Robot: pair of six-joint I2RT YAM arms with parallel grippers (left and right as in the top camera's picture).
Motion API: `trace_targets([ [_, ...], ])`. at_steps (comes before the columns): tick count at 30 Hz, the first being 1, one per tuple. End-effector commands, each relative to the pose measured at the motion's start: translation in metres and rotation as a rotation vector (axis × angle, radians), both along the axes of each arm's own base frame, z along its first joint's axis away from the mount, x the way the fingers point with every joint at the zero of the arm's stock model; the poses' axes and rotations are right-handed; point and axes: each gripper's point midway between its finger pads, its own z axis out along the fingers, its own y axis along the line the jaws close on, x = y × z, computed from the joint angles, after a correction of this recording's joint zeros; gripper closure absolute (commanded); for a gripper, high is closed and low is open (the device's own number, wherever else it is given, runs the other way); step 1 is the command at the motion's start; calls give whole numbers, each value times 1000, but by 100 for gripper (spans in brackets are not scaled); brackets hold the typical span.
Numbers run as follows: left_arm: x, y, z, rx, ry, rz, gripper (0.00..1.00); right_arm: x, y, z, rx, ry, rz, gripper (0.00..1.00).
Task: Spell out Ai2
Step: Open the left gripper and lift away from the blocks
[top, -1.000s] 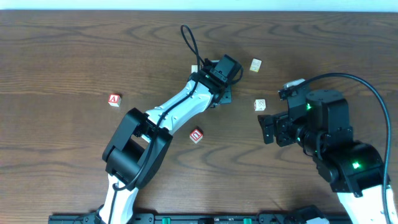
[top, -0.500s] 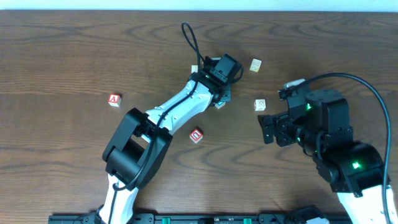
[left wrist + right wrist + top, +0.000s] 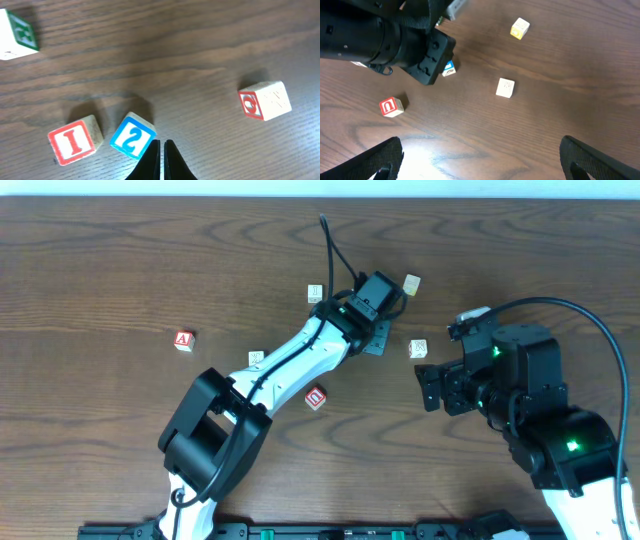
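**Clamped shut, nothing caught**

My left gripper [image 3: 161, 146] is clenched on nothing, its tips just beside the small blue-faced wooden "2" cube [image 3: 132, 136]. The red-faced wooden "I" cube [image 3: 75, 141] sits next to that one, near the middle of the tabletop [image 3: 100, 260]. The red-faced wooden "A" cube [image 3: 183, 340] lies well apart, toward the left edge. My right gripper [image 3: 428, 385] gapes wide — empty.

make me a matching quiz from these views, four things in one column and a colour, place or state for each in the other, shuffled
Things:
1. A cube
2. 2 cube
3. left gripper
4. right gripper

Descriptions:
a. open wide
b. blue face, next to the I cube
c. red face, off on its own, away from both arms
d. shut, with nothing held

Pairs: 1-c, 2-b, 3-d, 4-a
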Motion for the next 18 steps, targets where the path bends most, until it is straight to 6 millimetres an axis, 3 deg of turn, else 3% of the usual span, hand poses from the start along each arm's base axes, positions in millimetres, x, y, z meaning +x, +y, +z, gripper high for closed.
trace_targets([
  [1, -4, -2, 7, -8, -4, -42, 94, 0, -1, 0, -6, -3, 9, 1],
  [6, -5, 0, 5, -5, 5, -42, 94, 0, -1, 0, -6, -3, 9, 1],
  [10, 24, 39, 20, 66, -77, 71, 94, 0, -1, 0, -6, -3, 9, 1],
  [14, 51, 94, 62, 49, -130, 203, 94, 0, -1, 0, -6, -3, 8, 1],
  [16, 57, 133, 76, 49, -120, 298, 94, 0, -1, 0, -6, -3, 9, 1],
  [18, 57, 191, 86, 79, -87, 448, 94, 0, -1, 0, -6, -3, 9, 1],
])
